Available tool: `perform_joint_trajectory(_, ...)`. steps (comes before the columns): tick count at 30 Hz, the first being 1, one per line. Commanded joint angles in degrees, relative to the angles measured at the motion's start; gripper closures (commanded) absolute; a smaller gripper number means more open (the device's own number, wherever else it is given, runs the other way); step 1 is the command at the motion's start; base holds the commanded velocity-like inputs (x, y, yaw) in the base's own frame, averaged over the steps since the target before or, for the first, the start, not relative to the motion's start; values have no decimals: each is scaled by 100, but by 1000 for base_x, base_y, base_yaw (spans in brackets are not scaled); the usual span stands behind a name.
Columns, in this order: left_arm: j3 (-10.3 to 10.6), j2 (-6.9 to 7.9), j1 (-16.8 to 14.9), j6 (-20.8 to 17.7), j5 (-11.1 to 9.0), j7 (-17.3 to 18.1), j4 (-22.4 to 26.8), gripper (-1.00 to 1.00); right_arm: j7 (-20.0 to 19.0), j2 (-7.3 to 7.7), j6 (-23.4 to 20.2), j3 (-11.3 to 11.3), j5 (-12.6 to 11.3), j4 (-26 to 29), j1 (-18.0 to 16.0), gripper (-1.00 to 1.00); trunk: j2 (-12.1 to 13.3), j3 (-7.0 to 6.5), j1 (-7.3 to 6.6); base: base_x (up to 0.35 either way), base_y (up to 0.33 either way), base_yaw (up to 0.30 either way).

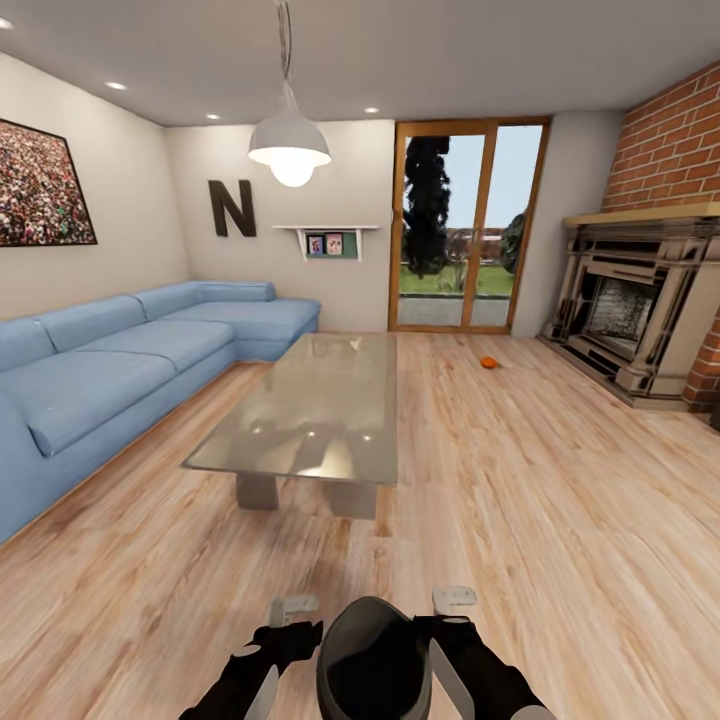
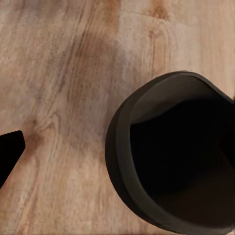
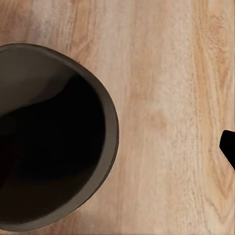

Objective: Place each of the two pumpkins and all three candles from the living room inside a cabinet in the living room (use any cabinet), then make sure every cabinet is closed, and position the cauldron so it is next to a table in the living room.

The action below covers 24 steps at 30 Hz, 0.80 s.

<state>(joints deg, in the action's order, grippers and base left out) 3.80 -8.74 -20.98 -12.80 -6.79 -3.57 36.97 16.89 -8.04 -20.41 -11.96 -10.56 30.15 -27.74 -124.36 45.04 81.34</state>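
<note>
The black cauldron sits low between my two arms, over the wood floor, its wide mouth facing up. My left gripper is just beside its rim, and my right gripper is on the other side. In the left wrist view the cauldron lies beside one dark fingertip at the frame's edge. The right wrist view shows the cauldron and one fingertip set far apart. One orange pumpkin lies on the floor far ahead. The low pale-topped table stands ahead. Candles and cabinet are out of view.
A long blue corner sofa runs along the left wall. At the right stands a fireplace in a brick wall. A glass door is at the far end. Open wood floor stretches between the table and the fireplace.
</note>
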Motion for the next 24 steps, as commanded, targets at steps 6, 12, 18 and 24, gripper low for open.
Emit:
perform_joint_trajectory(6,23,4,-2,-30,-59,-38,12,-100,51,6,-24,-43,-60,8,-3,-100,-3,6,1,59,-74,0)
perform_joint_trajectory(12,24,4,-2,-30,-59,-38,12,-100,51,4,-24,-43,-60,2,-3,-100,-3,6,1,4,-131,0)
perform_joint_trajectory(18,21,1,-1,-26,-59,-43,12,-100,44,4,-24,-43,-60,0,-4,-100,-3,6,1,0,-13,0)
perform_joint_trajectory(24,17,3,-2,-29,-59,-46,85,-100,43,4,-23,-43,-60,0,-5,-100,-3,6,1,0,-1,0)
